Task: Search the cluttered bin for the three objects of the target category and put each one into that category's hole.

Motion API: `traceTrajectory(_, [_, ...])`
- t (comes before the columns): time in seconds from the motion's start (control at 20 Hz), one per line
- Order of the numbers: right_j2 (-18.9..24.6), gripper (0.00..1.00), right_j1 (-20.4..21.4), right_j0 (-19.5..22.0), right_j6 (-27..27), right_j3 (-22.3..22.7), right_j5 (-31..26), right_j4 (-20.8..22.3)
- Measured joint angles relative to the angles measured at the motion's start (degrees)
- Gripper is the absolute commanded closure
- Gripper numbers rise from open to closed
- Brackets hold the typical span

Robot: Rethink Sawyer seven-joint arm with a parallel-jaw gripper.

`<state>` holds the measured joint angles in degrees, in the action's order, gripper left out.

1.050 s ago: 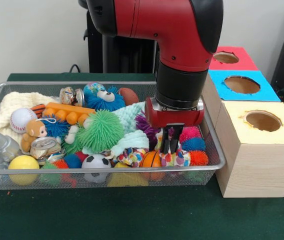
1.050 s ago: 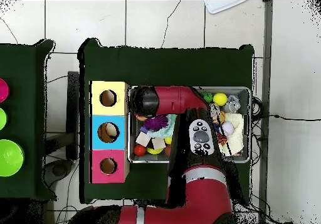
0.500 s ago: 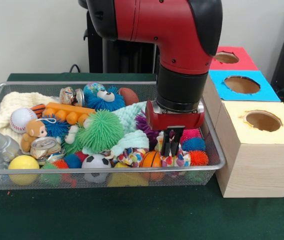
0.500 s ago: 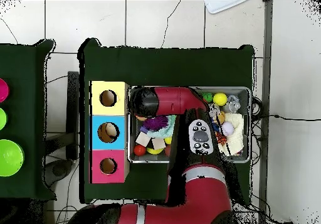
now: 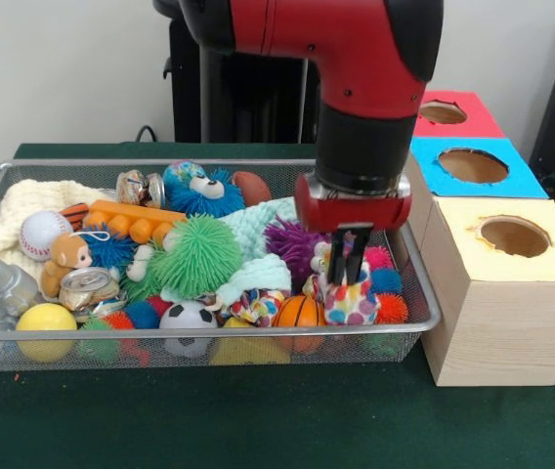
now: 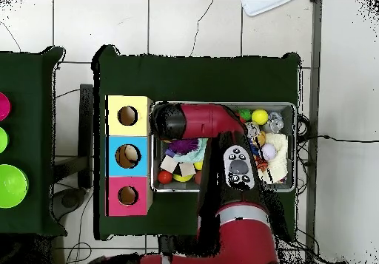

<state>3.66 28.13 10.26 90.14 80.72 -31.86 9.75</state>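
Spotted fabric toy (image 5: 349,301), white with coloured dots, sits in the wire bin (image 5: 432,315) at the corner nearest the yellow-topped box (image 5: 512,293); the gripper (image 5: 347,270) is closed narrowly on its top edge, holding it upright.

Remaining contents, taken left to right with the spotted toy as reference:
- Far left of it: a clear crumpled plastic bottle (image 5: 2,285), a yellow ball (image 5: 45,319), a baseball (image 5: 43,234) on a cream knitted cloth (image 5: 23,207).
- Further in: a small brown teddy (image 5: 64,259), a crushed can (image 5: 89,287) whose print is too small to read, an orange bumpy toy (image 5: 137,222).
- Midway: a green spiky ball (image 5: 197,256), a blue furry toy (image 5: 199,191) behind it, a soccer ball (image 5: 189,318) at the front wall.
- Just beside it on the left: a small basketball (image 5: 298,312); behind that, a purple spiky ball (image 5: 291,244).
- Touching it on the right: pink, blue and orange spiky balls (image 5: 385,283).

Right of the bin: three boxes in a row, each with a round hole, yellow nearest, then the blue-topped box (image 5: 473,166), then the red-topped box (image 5: 451,113). No legible writing on the boxes.

Overhead, the red arm (image 6: 203,120) covers the bin's end beside the yellow box.
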Motion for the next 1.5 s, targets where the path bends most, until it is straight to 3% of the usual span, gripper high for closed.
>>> traceTrajectory(0.8, [0.70,1.00,12.90,-0.16,0.00,8.52,-3.69,-5.27])
traceTrajectory(1.5, [0.71,1.00,18.18,-2.52,0.00,10.61,-5.47,-6.36])
